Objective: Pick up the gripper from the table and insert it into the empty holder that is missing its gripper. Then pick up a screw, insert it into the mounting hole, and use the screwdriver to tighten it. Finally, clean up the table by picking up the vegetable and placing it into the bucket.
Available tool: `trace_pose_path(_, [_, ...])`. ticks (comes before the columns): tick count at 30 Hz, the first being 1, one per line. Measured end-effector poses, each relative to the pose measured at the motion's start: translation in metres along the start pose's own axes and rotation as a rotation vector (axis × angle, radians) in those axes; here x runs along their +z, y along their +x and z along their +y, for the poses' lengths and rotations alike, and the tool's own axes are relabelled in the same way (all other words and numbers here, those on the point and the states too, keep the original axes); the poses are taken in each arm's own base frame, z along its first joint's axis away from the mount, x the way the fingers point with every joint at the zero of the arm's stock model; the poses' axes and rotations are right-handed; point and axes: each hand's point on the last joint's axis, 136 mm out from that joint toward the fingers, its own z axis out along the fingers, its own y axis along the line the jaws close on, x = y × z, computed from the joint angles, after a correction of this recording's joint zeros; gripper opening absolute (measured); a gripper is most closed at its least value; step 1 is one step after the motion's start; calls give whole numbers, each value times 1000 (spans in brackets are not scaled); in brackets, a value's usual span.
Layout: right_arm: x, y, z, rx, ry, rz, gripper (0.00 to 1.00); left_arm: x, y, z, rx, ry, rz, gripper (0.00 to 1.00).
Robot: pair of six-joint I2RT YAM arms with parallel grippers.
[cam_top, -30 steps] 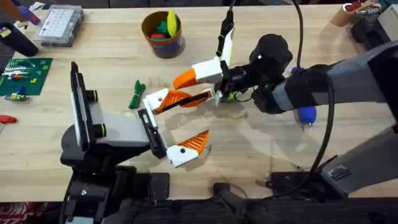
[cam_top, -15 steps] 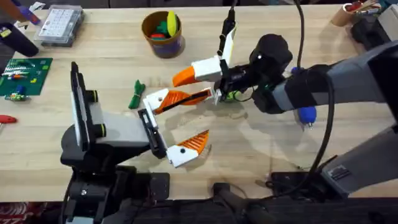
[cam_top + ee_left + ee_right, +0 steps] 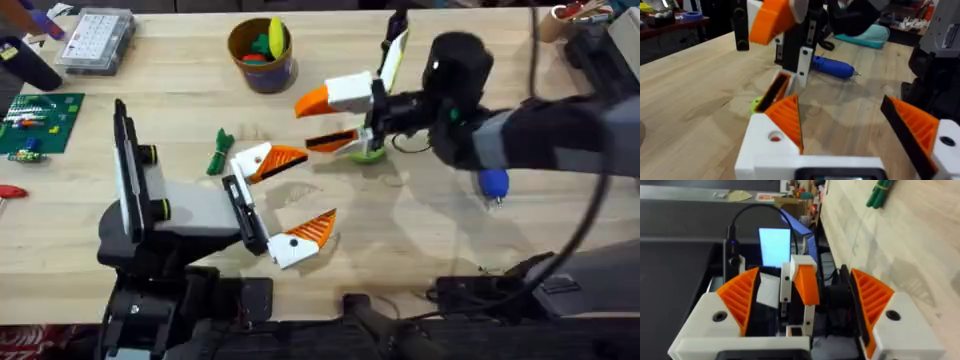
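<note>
Above the table [image 3: 430, 230], right tool [image 3: 322, 122] with holder [image 3: 352, 92]

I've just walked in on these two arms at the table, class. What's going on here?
The orange wedge gripper sits on the white holder of the left gripper, which is open. The right gripper, also open, hovers just beyond it and seems to hold nothing. The blue screwdriver lies on the table under the right arm. The vegetable lies beside the left arm, not yet in the bucket.
</note>
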Motion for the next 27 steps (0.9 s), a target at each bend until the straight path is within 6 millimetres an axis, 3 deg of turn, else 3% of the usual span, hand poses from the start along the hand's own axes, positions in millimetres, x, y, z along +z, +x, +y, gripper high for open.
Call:
trace_pose_path(13, [-54,-52,20,-75,228,-104,995,0,0,-1,0,5,0,986])
trace_pose_path(27, [-118,-71,29,-298,791,-136,996,0,0,-2,0,11,0,986])
